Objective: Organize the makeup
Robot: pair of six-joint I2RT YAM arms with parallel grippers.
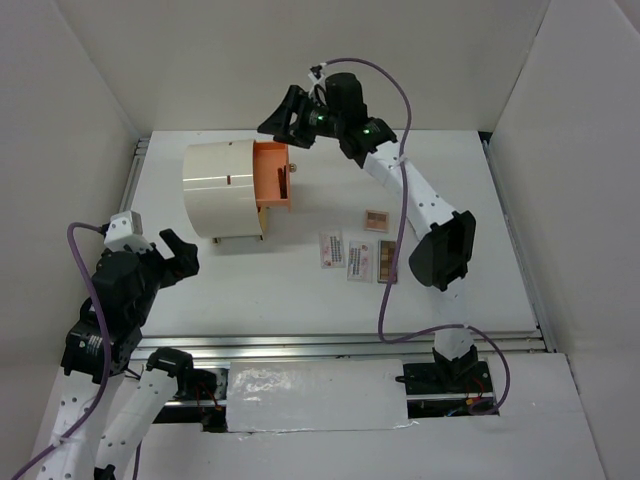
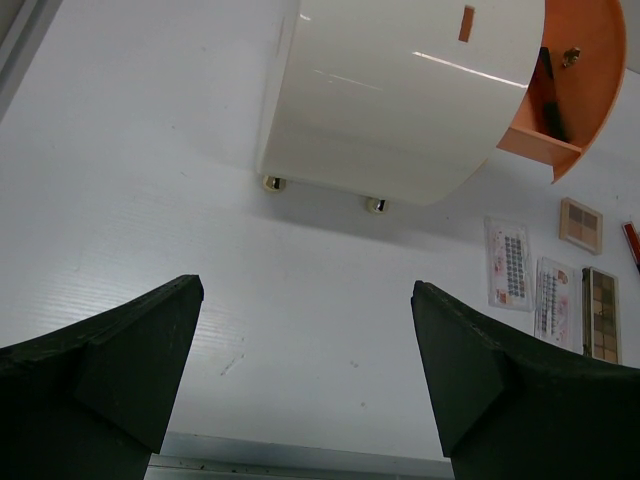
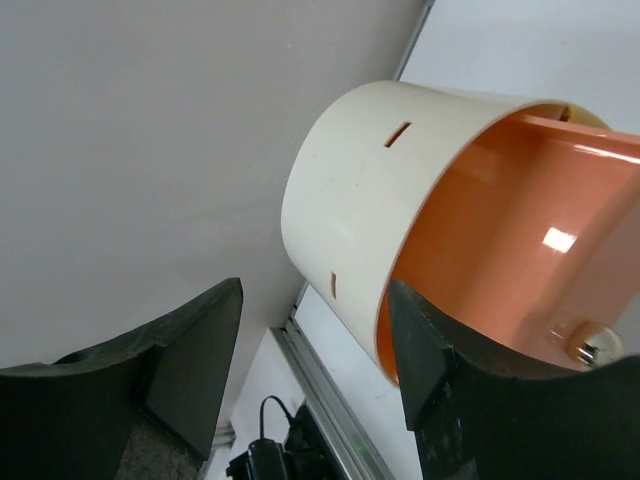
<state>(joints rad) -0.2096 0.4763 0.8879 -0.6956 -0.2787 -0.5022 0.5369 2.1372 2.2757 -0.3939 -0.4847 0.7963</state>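
While the right gripper (image 1: 286,128) hangs just above the orange drawer (image 1: 270,172) in the upper middle of the top view, its jaws stand apart with nothing between them. Its wrist view shows the cream box (image 1: 222,190) and the drawer's curved inside through the gap.

The left gripper (image 1: 180,254) sits at the lower left of the top view, over the left side of the table (image 1: 250,290). Its jaws are wide and hold nothing. It points toward the box and is well apart from it.

The box stands left of centre, with the drawer slid out toward frame right. One dark stick (image 2: 548,95) is inside the drawer, leaning on its wall, with a small gold knob (image 2: 572,55) near its top end.

The rest of the makeup lies loose on the table, right of centre and toward the lower right of the drawer:
- The square compact (image 1: 376,220) is the item farthest up the frame, apart from the others.
- Below it, the left packet (image 1: 331,248), the right packet (image 1: 358,258) and the brown palette (image 1: 386,260) lie in a row, left to right.
- The packets are just beside each other. The palette is tight against the right packet, but contact can't be confirmed.
- A red stick (image 2: 632,245) shows at the right edge of the left wrist view, right of the compact and cut off by the frame.

Neither gripper touches any makeup item.
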